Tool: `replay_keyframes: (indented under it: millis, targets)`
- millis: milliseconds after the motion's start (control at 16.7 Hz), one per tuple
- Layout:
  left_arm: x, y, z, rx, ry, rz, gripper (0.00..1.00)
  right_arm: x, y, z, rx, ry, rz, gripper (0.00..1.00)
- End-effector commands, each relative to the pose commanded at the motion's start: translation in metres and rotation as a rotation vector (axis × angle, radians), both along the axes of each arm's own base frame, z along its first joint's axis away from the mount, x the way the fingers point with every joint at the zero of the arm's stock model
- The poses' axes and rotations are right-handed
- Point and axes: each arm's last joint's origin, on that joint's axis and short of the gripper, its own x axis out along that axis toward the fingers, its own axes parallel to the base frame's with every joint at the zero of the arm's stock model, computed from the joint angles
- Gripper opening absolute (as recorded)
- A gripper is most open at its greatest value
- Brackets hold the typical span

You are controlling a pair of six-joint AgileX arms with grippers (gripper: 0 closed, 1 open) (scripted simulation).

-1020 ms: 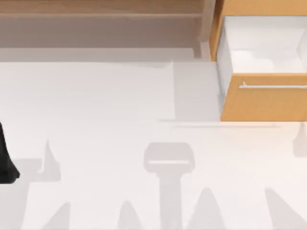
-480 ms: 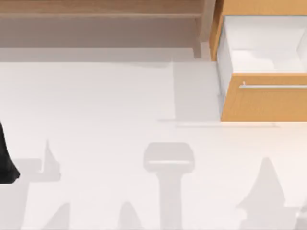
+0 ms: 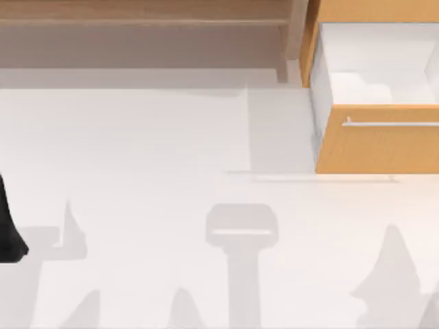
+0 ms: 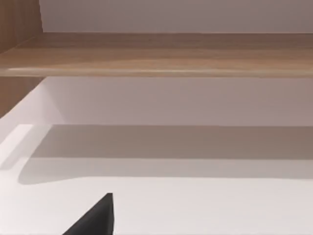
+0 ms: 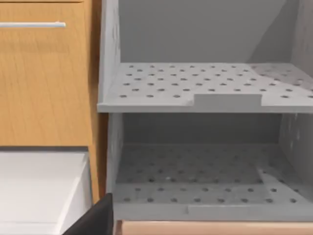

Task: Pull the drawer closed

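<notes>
The drawer (image 3: 377, 140) stands pulled out at the table's back right. It has an orange-tan front panel, a thin silver bar handle (image 3: 391, 124) and white inner walls (image 3: 374, 65). The right wrist view shows an orange-tan panel (image 5: 46, 83) with a silver bar handle (image 5: 32, 24), some way ahead of a black part of my right gripper (image 5: 95, 220). My left arm (image 3: 8, 236) is parked at the table's left edge, far from the drawer. A black part of my left gripper (image 4: 95, 220) hangs over the white table.
A long brown wooden shelf (image 3: 144, 17) runs along the back of the table (image 3: 151, 157). A grey perforated rack (image 5: 205, 88) with two levels stands beside the orange panel. Arm shadows (image 3: 391, 274) lie on the table's near right.
The drawer and the left arm have not moved. The shadows at the table's near right have shifted and changed shape.
</notes>
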Motion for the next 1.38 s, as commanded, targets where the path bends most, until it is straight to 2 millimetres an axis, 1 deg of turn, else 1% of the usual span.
replay_keyframes:
  millis: [120,240,420,660,900,1140,1380]
  targets:
    - [0.000,0.000,0.000,0.000,0.000,0.000,1.00,0.003,0.003,-0.002,-0.033,-0.003,-0.005,1.00]
    - [0.000,0.000,0.000,0.000,0.000,0.000,1.00,0.011,0.011,-0.009,-0.104,-0.004,-0.012,1.00]
    - [0.000,0.000,0.000,0.000,0.000,0.000,1.00,0.025,0.033,-0.027,-0.262,0.007,-0.017,1.00]
    - [0.000,0.000,0.000,0.000,0.000,0.000,1.00,0.040,0.078,-0.061,-0.554,0.041,-0.001,1.00]
    - [0.000,0.000,0.000,0.000,0.000,0.000,1.00,0.044,0.128,-0.090,-0.905,0.059,0.028,1.00]
    - [0.000,0.000,0.000,0.000,0.000,0.000,1.00,0.043,0.172,-0.108,-1.245,0.042,0.033,1.00]
    - [0.000,0.000,0.000,0.000,0.000,0.000,1.00,0.041,0.203,-0.119,-1.489,0.016,0.013,1.00]
